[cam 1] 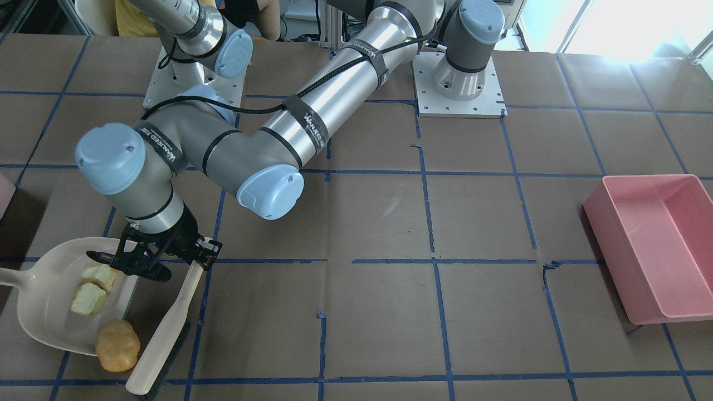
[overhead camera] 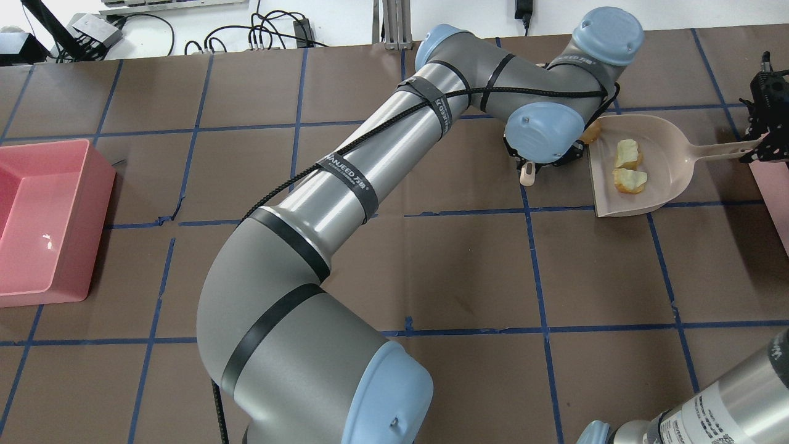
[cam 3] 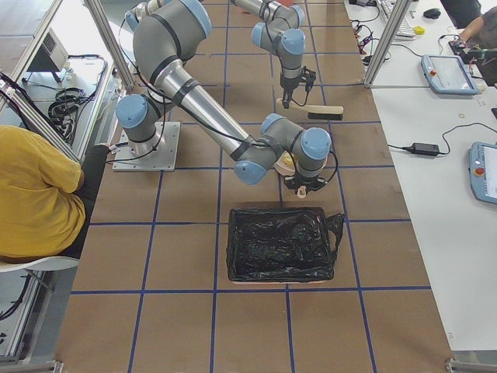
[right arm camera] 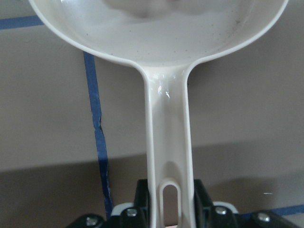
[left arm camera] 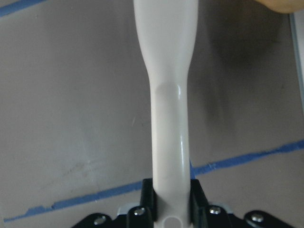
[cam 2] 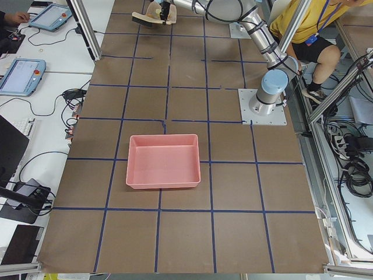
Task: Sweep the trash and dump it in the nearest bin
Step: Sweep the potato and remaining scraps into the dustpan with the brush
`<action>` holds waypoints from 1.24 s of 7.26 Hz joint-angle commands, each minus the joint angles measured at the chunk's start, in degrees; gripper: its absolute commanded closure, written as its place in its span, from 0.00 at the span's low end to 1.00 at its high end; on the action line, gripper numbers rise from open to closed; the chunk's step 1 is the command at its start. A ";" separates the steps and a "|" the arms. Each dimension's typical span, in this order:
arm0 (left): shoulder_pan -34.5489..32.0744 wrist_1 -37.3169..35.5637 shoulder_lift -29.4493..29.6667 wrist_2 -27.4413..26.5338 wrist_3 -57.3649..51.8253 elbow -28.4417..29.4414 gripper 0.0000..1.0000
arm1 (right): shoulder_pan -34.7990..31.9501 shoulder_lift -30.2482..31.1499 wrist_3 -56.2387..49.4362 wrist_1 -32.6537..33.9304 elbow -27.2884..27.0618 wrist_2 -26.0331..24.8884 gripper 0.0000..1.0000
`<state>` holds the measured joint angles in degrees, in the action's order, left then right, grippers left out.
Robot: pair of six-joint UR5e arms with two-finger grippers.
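Observation:
A cream dustpan [cam 1: 39, 312] lies on the table with two pale green-white and orange chunks [cam 1: 89, 298] in it; they also show in the overhead view [overhead camera: 629, 166]. The orange-yellow potato-like lump [cam 1: 117, 345] sits at the pan's open lip, touching the cream brush [cam 1: 167, 328]. My left gripper [cam 1: 199, 257] is shut on the brush handle [left arm camera: 168, 118]. My right gripper [overhead camera: 761, 145] is shut on the dustpan handle [right arm camera: 167, 137]. The bin shows as a pale pink sliver [overhead camera: 775, 203] just beside the dustpan, and lined with a black bag in the exterior right view [cam 3: 279, 245].
A large pink rectangular tray [cam 1: 657, 245] stands at the far other end of the table. My left arm [overhead camera: 370, 179] stretches across the table's middle to the right half. Blue tape lines grid the brown table [cam 1: 379, 223].

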<state>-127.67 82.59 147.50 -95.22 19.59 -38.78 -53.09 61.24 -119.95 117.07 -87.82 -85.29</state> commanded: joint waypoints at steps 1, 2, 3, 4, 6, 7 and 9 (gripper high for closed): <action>0.76 -2.09 4.02 0.20 -9.97 3.26 0.99 | 0.00 0.02 1.38 0.52 0.02 -0.05 1.00; 0.76 -2.08 4.37 0.21 -10.53 3.44 0.99 | 0.00 -0.06 3.22 0.35 -0.07 -0.40 1.00; 0.76 -1.99 4.55 0.12 -10.89 3.44 0.99 | 0.00 0.02 3.32 0.35 -0.07 -0.49 1.00; 0.76 -1.91 4.64 0.21 -12.89 3.36 0.99 | 0.00 0.02 3.32 0.35 -0.07 -0.49 1.00; -0.02 -1.64 4.73 2.04 -16.06 3.27 0.99 | 0.00 0.02 3.32 0.35 -0.07 -0.49 1.00; -1.60 -1.38 4.38 3.53 -14.94 3.35 0.98 | 0.00 0.02 3.32 0.26 -0.07 -0.49 1.00; -5.63 -0.94 4.29 5.13 -7.67 3.18 0.98 | 0.00 0.02 3.32 0.17 -0.07 -0.41 1.00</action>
<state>-130.88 81.29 151.90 -90.97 8.28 -35.52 -53.08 61.26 -116.63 117.29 -87.89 -85.73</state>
